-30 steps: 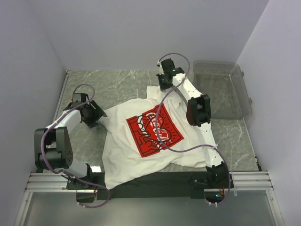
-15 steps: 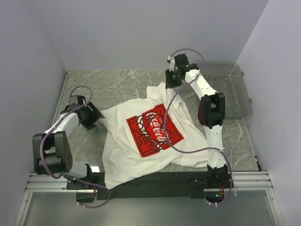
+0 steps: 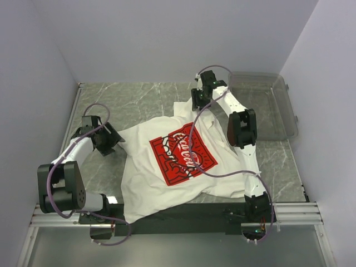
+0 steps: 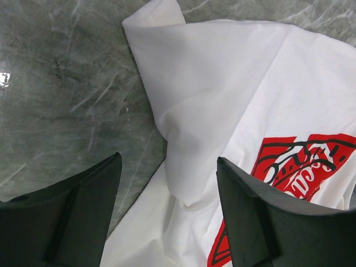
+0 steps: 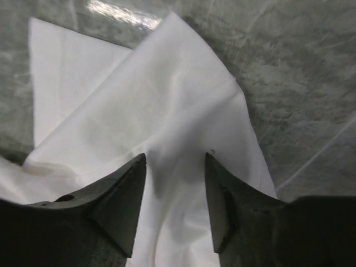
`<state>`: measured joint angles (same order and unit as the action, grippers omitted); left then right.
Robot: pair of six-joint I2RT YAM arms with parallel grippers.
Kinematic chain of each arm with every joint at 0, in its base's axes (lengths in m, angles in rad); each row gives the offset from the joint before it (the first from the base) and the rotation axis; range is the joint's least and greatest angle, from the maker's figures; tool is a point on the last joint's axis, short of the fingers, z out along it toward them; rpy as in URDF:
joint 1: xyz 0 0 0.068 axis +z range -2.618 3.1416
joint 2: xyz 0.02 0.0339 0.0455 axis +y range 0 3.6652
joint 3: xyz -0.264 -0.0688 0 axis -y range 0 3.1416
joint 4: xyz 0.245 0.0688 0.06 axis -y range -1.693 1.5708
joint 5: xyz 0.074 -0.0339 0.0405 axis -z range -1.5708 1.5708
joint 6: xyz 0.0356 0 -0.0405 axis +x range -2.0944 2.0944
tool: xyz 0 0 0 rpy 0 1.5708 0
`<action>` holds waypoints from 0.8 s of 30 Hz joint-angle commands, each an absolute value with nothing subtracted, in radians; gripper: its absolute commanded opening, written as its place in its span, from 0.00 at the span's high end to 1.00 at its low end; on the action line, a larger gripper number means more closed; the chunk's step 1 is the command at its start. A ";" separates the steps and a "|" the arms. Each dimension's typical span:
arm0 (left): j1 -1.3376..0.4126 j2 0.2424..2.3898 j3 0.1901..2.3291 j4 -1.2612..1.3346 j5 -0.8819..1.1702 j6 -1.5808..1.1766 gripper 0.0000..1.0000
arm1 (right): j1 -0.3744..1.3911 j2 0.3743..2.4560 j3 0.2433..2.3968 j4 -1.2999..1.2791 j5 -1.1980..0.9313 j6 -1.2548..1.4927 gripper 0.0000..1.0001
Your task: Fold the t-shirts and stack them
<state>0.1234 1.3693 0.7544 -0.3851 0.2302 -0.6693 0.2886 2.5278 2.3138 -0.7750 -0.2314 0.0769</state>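
Observation:
A white t-shirt [image 3: 146, 178] with a red square chest print [image 3: 182, 153] lies spread and rumpled, print up, on the marble table. My left gripper [image 3: 109, 142] stands open at the shirt's left sleeve. In the left wrist view its gripper [image 4: 168, 162] straddles a raised fold of white cloth [image 4: 194, 139], with neither finger pressing it. My right gripper [image 3: 198, 103] hovers open over the shirt's far edge by the right sleeve. In the right wrist view the cloth [image 5: 167, 111] lies loose below the gripper [image 5: 175, 160], whose fingers [image 5: 119, 194] stand apart.
A clear grey plastic bin [image 3: 266, 105] stands at the back right, beside the right arm's elbow. Bare marble table [image 3: 133, 100] shows at the back left and along the left side. The right arm's cable [image 3: 222, 175] trails across the shirt.
My right gripper has opened and let go of the shirt's far edge, swinging right and then back toward it. The left arm shifted only slightly.

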 commanded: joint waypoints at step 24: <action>0.135 1.247 0.718 -0.399 0.290 -0.609 0.25 | 0.256 1.781 1.401 -0.787 -0.661 -0.265 1.00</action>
<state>0.1276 1.2850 0.7231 -0.4019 0.2550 -0.6380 0.2302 1.7851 1.5593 -0.6632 -0.6033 -0.1310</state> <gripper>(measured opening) 0.746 0.007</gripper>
